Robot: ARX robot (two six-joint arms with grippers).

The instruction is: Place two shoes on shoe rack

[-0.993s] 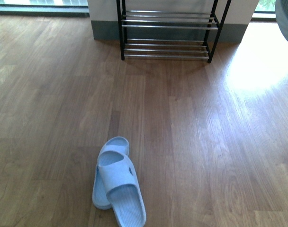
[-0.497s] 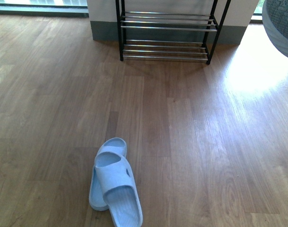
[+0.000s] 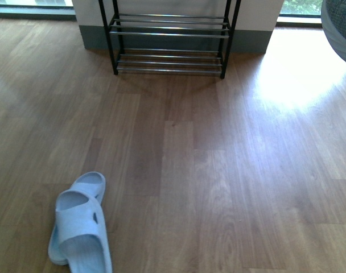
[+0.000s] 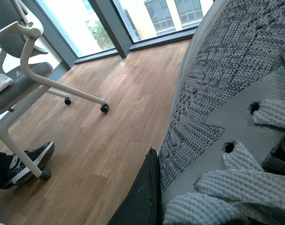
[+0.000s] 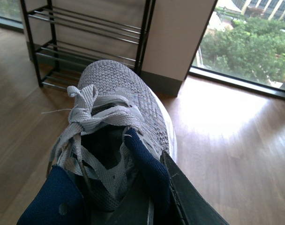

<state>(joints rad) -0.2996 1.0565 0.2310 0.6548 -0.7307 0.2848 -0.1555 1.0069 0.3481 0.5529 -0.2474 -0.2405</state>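
Shoe rack (image 3: 168, 40) and pale blue slides (image 3: 79, 227) both sit further left in the front view than 0.5 s ago; the rack is at the far wall and the slides overlap on the floor, well apart from it. Left wrist: left gripper (image 4: 145, 199) clamped on a grey knit sneaker (image 4: 213, 93) held off the floor, one finger visible. Right wrist: right gripper (image 5: 180, 199) clamped on the second grey sneaker (image 5: 119, 89) at its navy collar, toe towards the rack.
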